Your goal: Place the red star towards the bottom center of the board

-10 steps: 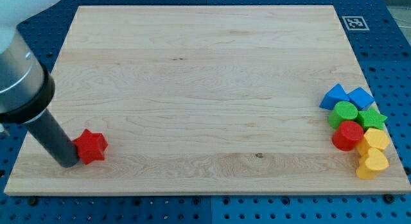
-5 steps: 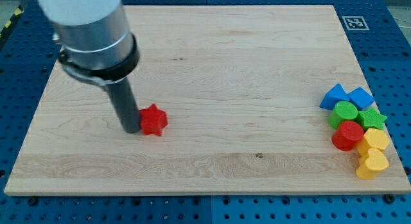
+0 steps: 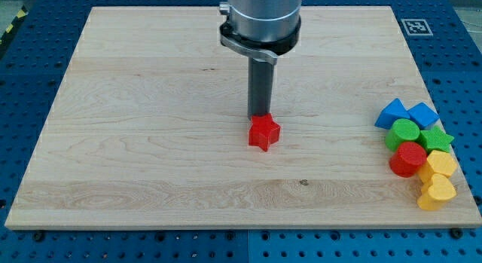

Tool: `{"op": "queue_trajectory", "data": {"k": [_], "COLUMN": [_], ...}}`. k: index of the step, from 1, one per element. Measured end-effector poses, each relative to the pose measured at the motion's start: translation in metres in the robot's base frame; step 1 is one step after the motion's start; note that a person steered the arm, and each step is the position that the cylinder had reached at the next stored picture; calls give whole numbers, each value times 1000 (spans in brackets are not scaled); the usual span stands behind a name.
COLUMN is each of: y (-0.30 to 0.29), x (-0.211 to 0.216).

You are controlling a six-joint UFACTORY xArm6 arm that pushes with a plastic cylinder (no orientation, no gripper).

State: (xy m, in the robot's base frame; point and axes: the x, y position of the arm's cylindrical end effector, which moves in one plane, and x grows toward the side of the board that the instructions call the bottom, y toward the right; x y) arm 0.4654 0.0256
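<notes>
1. The red star lies near the middle of the board, a little toward 6 o'clock of dead centre, well apart from every other block
2. It looks small, rigid and light, so I judge it will slide readily on the smooth wood; its points could make it spin if pushed off-centre
3. There is nothing to take hold with: the arm has no jaws, so nothing is clenched or released. The contact should be a flat push on the star's 12 o'clock side, through its middle
4. My tip stands at the star's 12 o'clock edge, touching or just about touching it; the exact contact is hidden behind the star's upper point
5. Pushing toward 6 o'clock from here would suit the bottom-centre goal
6. At 3 o'clock a cluster sits by the board's edge: two blue blocks, a green cylinder, a green star, a red cylinder and two yellow blocks, shapes unclear
7. The arm's upper part is cut off at 12 o'clock
</notes>
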Motion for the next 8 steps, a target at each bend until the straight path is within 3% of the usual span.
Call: {"op": "queue_trajectory", "data": {"k": [3, 8], "y": [9, -1], "x": [44, 82]}}
